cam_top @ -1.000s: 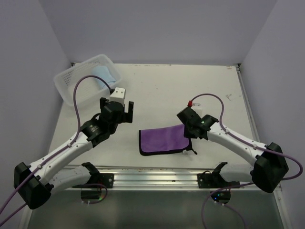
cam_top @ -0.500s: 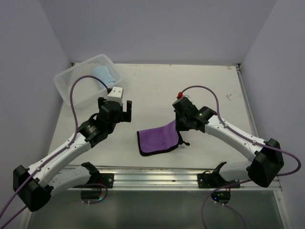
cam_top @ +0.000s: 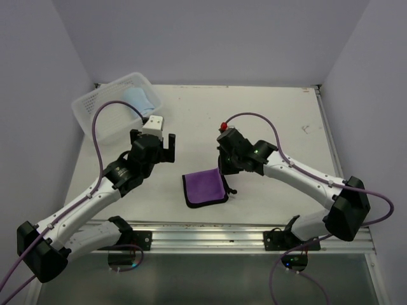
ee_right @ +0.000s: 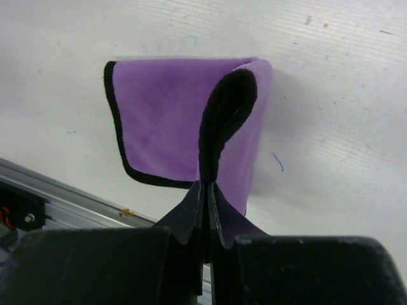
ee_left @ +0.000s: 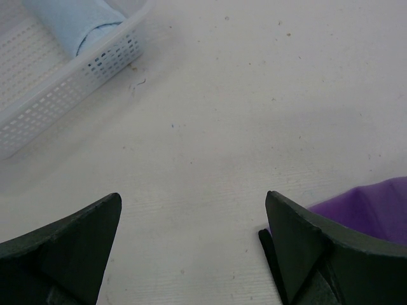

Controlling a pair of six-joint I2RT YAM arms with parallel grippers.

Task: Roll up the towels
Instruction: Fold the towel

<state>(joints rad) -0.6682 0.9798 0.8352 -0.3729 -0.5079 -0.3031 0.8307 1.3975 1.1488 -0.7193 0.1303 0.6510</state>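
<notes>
My R gripper (ee_right: 206,190) is clamped on the purple towel (cam_top: 205,189), low center of the top view, edge curled over. L gripper (ee_left: 191,203) gapes, nothing in it. The blue towel (cam_top: 140,98) sits in the basket (cam_top: 95,105), upper left. Risk: thin pinch slips, so the curl flops flat.

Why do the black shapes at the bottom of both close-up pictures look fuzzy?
Left wrist view: the left gripper sits too near the lens to focus; the basket beyond is crisper. Right wrist view: the right gripper blurs likewise, the purple towel sharp.
</notes>
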